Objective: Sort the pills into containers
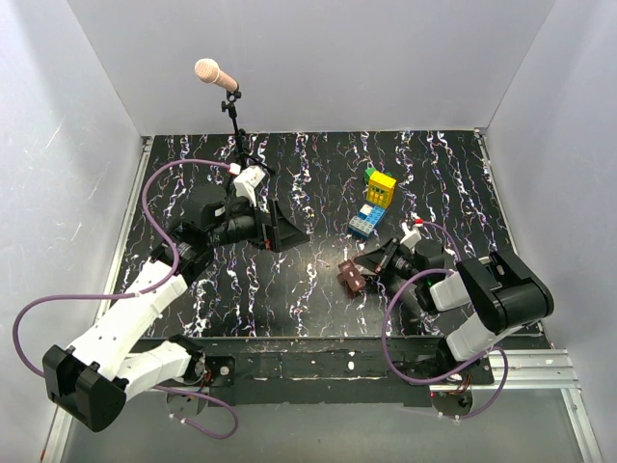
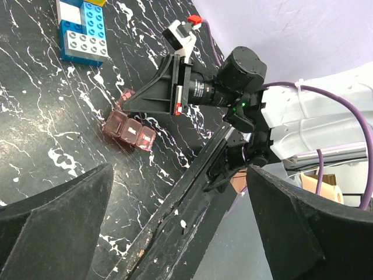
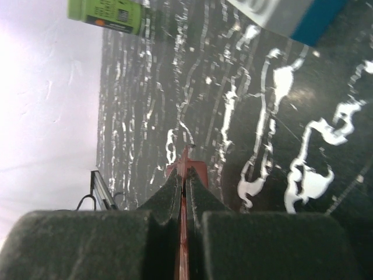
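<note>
The dark red-brown box (image 1: 352, 281) lies on the black marbled table, front right of centre. My right gripper (image 1: 366, 269) is shut on its thin flap lid; in the right wrist view the gripper (image 3: 185, 175) pinches the red lid sheet (image 3: 184, 156) edge-on, with the box (image 3: 199, 170) just beyond the tips. The left wrist view shows the box (image 2: 128, 131) open, with pinkish compartments. The green bottle (image 3: 105, 14) lies far off beside the brick stack, and it shows in the top view (image 1: 371, 173). My left gripper (image 1: 292, 233) is open and empty, left of centre. No pills are visible.
A yellow-and-blue toy brick stack (image 1: 374, 205) stands behind the box, also in the left wrist view (image 2: 84, 29). A microphone on a stand (image 1: 217, 75) rises at the back left. White walls enclose the table. The table's front edge (image 2: 175, 216) runs near my arm bases.
</note>
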Action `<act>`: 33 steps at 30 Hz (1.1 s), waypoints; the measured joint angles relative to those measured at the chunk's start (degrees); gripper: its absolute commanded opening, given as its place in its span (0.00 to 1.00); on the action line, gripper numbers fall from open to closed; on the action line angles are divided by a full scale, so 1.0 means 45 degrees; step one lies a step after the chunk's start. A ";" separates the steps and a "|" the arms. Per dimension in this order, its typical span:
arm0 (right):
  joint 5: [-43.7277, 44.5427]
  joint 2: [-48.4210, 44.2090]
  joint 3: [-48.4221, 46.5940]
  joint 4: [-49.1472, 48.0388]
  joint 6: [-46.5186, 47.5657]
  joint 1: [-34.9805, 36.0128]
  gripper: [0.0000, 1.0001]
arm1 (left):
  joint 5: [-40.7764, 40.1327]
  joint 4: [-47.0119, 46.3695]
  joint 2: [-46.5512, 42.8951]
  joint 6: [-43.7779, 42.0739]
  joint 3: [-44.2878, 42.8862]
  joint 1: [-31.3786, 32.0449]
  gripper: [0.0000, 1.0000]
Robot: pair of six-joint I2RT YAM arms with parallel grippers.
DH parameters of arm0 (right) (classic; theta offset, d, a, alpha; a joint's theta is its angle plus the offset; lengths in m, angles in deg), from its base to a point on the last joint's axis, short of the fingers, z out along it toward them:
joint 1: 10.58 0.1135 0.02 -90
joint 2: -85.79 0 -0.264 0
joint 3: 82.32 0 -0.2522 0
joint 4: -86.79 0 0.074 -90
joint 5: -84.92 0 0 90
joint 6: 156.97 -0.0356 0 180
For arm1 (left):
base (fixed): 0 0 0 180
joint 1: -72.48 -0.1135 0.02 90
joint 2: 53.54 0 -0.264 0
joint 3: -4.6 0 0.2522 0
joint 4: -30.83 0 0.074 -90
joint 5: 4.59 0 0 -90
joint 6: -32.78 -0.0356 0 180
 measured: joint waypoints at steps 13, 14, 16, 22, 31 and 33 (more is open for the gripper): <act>0.0758 0.0107 0.0136 0.1365 0.0219 0.0000 0.43 | 0.0078 -0.0068 0.0068 -0.0010 0.0015 0.0000 0.98; 0.0816 0.0078 0.0175 0.1433 0.0238 0.0000 0.46 | 0.0073 -0.0068 0.0068 -0.0015 0.0019 0.0000 0.98; 0.0933 -0.0049 0.0272 0.1632 0.0267 0.0000 0.53 | 0.0073 -0.0063 0.0068 -0.0024 0.0019 0.0000 0.98; 0.1137 -0.1151 0.0427 0.2186 0.0486 0.0000 0.73 | 0.0039 -0.0015 0.0068 -0.0107 0.0034 0.0000 0.98; 0.2147 -0.5362 0.0593 0.5848 0.1447 0.0005 0.92 | -0.0539 0.0253 0.0073 -0.0204 0.0044 0.0000 0.98; 0.2506 -0.6538 0.0554 0.6975 0.1851 0.0005 0.92 | -0.0733 0.0355 0.0126 -0.0199 0.0044 0.0000 0.98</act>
